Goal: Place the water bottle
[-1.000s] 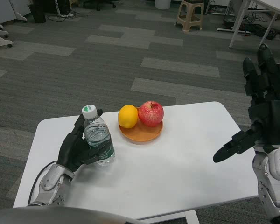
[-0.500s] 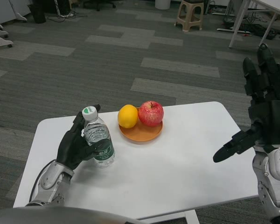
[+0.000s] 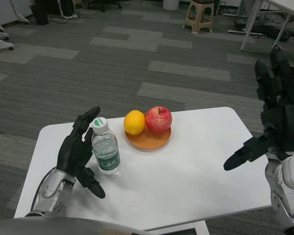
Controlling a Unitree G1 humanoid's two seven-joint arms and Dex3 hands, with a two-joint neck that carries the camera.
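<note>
Left hand (image 3: 78, 154) released water bottle (image 3: 105, 151), plate (image 3: 148, 138) holding lemon (image 3: 134, 122), apple (image 3: 159, 119)

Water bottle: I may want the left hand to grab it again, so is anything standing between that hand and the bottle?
Nothing visible does. The water bottle stands upright on the white table, and the open left hand is right beside it on its left. The plate with the lemon and apple lies on the bottle's far side.

apple (image 3: 159, 119), lemon (image 3: 134, 122), orange plate (image 3: 148, 139)
</note>
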